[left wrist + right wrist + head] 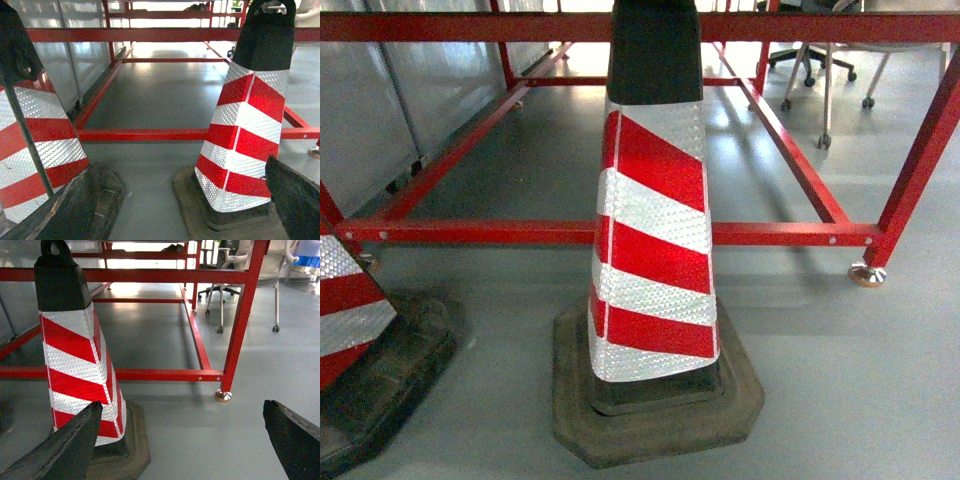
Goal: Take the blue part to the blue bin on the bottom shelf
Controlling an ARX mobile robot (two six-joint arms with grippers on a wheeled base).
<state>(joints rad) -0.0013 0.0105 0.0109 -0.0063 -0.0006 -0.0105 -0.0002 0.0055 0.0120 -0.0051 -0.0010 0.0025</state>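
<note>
No blue part shows in any view; what may be a blue bin shows far back in the right wrist view. Grey floor (pixel 840 380) runs under a red frame (pixel 560 232). Two striped cones: one central (pixel 655 250), one left (pixel 345 300). Two chairs (pixel 260 270) behind. Left gripper (pixel 190 220) and right gripper (pixel 180 450) spread, empty.

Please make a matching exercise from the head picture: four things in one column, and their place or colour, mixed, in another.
1. central cone
2. second cone
3. frame foot
4. floor

a. grey
b. left edge, cut off
c. right, under a red post
d. middle, before the low red bar

Pairs: 1-d, 2-b, 3-c, 4-a
</note>
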